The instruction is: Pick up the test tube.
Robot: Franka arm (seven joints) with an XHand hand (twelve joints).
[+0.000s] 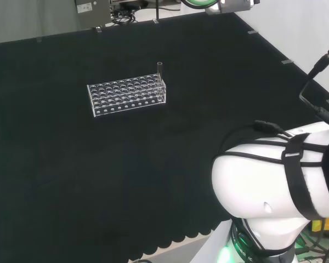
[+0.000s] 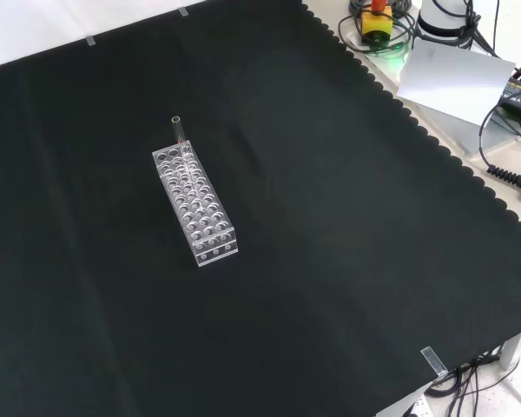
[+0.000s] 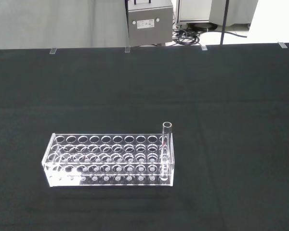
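Black cloth (image 1: pixel 71 164) bears rack (image 1: pixel 127 97); seemingly empty tube (image 1: pixel 159 70) upright.

A black cloth (image 2: pixel 330 261) covers the bench, its near edge in the head view cut in small scallops — the same scalloped edge runs along the right side in the front view. Clear clips (image 2: pixel 431 359) hold the cloth at its borders. Past the far edge in the wrist view stands a grey metal box (image 3: pixel 150 21) with cables (image 3: pixel 192 34) coiled on a pale floor beside it. In the front view a yellow and red button box (image 2: pixel 377 21) sits beyond the cloth — a green glow beside it.
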